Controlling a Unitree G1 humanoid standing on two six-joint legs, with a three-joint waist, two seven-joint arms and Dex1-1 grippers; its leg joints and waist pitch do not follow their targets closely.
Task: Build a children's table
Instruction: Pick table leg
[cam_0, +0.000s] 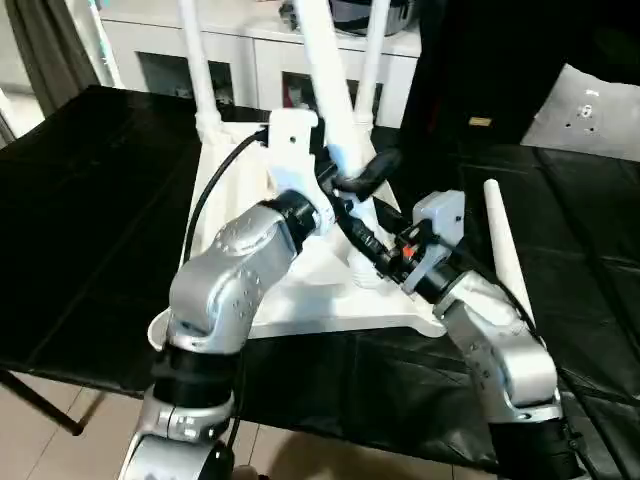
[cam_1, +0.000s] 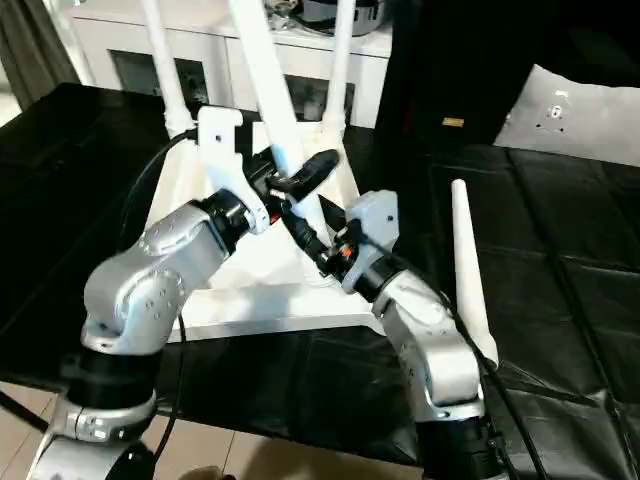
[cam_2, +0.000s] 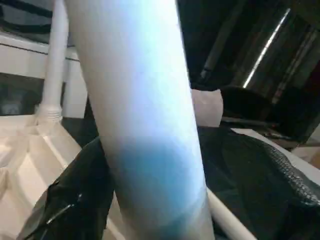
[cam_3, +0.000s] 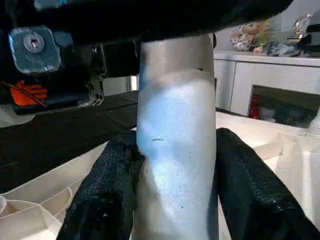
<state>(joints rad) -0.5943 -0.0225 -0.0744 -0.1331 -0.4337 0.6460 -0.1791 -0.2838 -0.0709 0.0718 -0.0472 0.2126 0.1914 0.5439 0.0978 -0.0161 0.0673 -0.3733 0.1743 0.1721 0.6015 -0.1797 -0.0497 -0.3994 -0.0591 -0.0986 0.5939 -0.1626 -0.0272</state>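
Left eye view has the white table top (cam_0: 300, 300) lying upside down on the black-covered surface (cam_0: 90, 200), ribs and corner sockets facing up, which makes sense since that's the only way legs can go in from above. Two legs already stand in the far corner sockets, the left one (cam_0: 197, 70) and the right one (cam_0: 372, 60), and a third leg (cam_0: 330, 90) leans over the middle with its lower end down near a near-side socket, so it looks like this is the one being seated. The right gripper (cam_3: 175, 165) has its black fingers (cam_3: 107, 195) clenched on that leg low down, one each side, probably to steer the foot into the socket. The left gripper (cam_1: 300, 180) is higher up on the same leg, a dark finger (cam_2: 75, 200) showing right beside the tube, but whether it's actually grasping or just bracketing it can't be told. Holding it at two heights would keep a long tapered tube from wobbling. The fourth leg (cam_0: 508, 250) lies loose on the surface just beside the right forearm, waiting its turn. White cabinets (cam_0: 250, 60) sit behind
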